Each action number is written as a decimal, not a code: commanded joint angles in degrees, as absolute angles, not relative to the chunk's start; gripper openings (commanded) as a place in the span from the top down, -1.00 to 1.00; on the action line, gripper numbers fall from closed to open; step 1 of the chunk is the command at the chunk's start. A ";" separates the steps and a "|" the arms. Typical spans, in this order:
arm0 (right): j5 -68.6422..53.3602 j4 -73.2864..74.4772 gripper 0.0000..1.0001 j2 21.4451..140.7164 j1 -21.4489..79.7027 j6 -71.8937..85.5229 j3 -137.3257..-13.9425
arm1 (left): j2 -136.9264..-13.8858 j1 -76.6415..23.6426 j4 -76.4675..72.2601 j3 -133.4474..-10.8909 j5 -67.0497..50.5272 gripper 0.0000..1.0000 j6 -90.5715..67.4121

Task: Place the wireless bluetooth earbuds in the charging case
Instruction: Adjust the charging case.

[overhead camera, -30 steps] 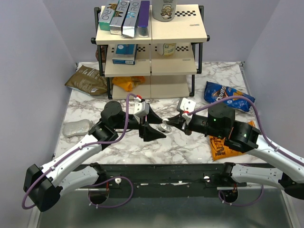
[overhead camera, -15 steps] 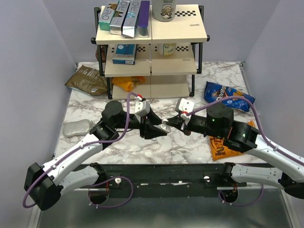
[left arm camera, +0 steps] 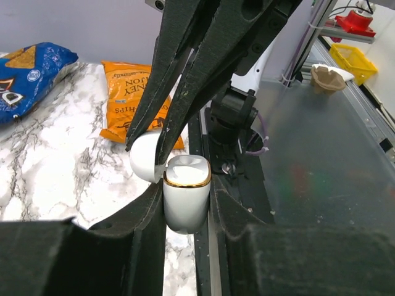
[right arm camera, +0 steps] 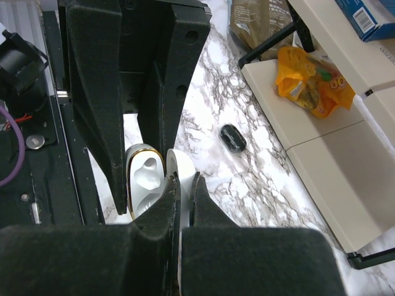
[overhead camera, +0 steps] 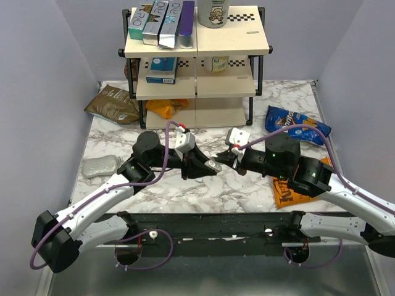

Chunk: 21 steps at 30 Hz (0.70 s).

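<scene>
While I hold the case up off the table, a small, black, rounded object lies on the marble table (overhead camera: 247,185), apart from both grippers and toward the foot of the shelf unit (overhead camera: 197,68). I cannot make out any of the wireless bluetooth earbuds for certain.

The charging case (left arm camera: 186,200) is white with a gold rim. It stands open, and its moulded wells show white in the right wrist view. My left gripper (left arm camera: 186,185) is closed on the case body, one finger pressed against each side. The lid (left arm camera: 144,159) is swung back on its hinge. My right gripper (right arm camera: 184,180) reaches in from the opposite side, and its jaws, almost together, pinch that lid by its edge. Both arms meet over the middle of the table.

Farther out, an orange chip bag (left arm camera: 126,92) lies flat near my right arm, with a blue chip bag (left arm camera: 31,68) beyond it. A yellow-orange snack bag (right arm camera: 311,83) sits on the lowest shelf.
</scene>
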<state>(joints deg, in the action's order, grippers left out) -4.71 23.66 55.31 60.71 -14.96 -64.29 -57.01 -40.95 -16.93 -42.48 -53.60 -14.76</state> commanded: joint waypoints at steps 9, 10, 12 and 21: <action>-6.77 23.99 0.98 55.02 61.17 -12.14 -66.27 | -52.39 -40.78 -28.54 -34.64 -50.28 1.00 -16.95; -6.94 23.99 0.92 55.02 61.17 -11.61 -66.62 | -52.03 -40.78 -30.22 -33.76 -49.66 1.00 -17.83; -6.95 23.99 0.34 55.02 61.17 -9.94 -67.85 | -50.81 -40.87 -35.47 -31.04 -48.00 1.00 -19.42; 4.54 20.05 -0.41 51.68 61.08 -0.19 -67.69 | -45.36 -40.87 -52.10 -19.44 -34.47 1.00 -24.52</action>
<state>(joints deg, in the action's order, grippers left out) -3.25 22.92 53.76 61.06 -5.89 -67.44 -48.86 -40.97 -40.12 -23.40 -43.40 -22.24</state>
